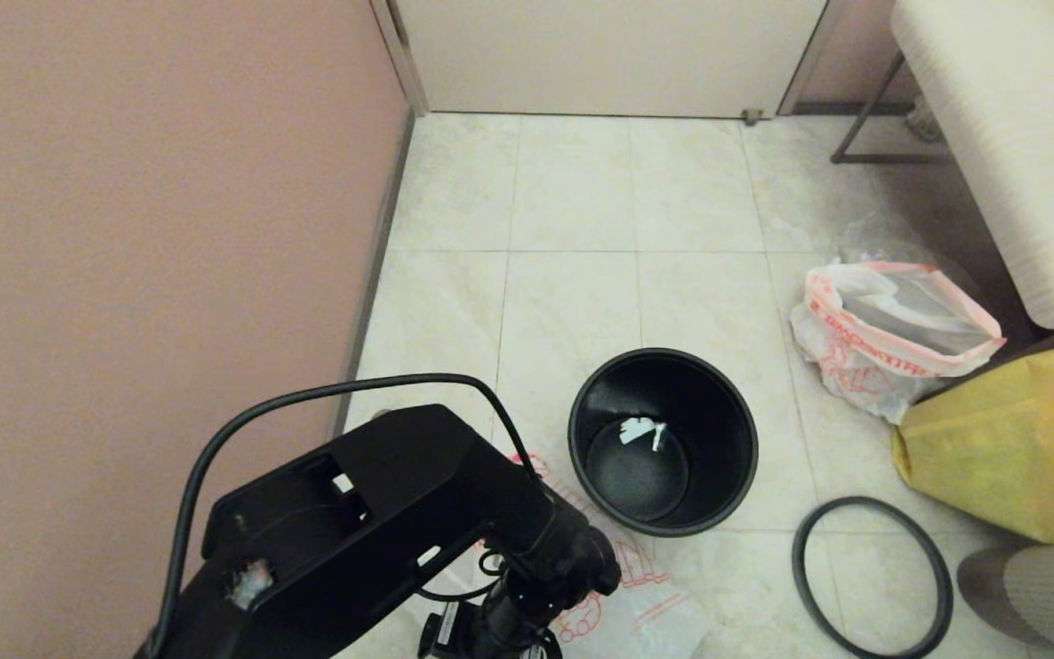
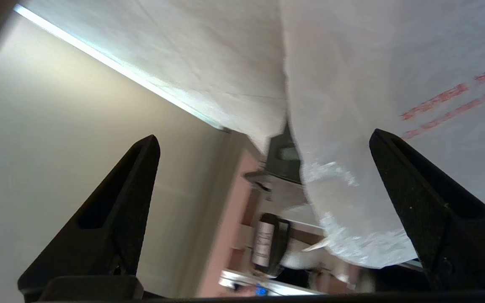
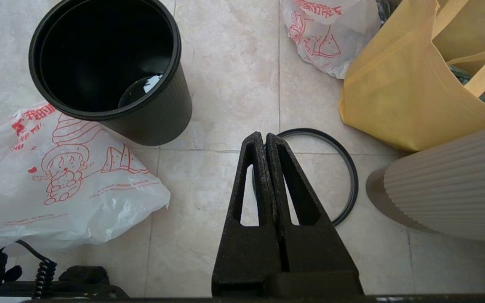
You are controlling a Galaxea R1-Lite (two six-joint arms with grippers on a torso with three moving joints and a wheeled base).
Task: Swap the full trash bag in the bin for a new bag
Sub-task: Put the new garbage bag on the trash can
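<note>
Thin white plastic: new bag (image 1: 646,609) lies flat on the floor, lower centre of head view, just beside the bin (image 1: 662,439). Bin empty but for a white scrap, its hoop (image 1: 872,577) off, lower right. Full bag (image 1: 888,334) at right, against a yellow bag (image 1: 1012,448). Left pincer (image 2: 263,176) spread wide, nothing gripped, film close before it. Right pincer (image 3: 266,145) pressed together, empty, over the hoop. Step judged: pick up new bag. Advice: pinch one layer at the mouth edge, lift slowly so it opens; keep the hoop for last
</note>
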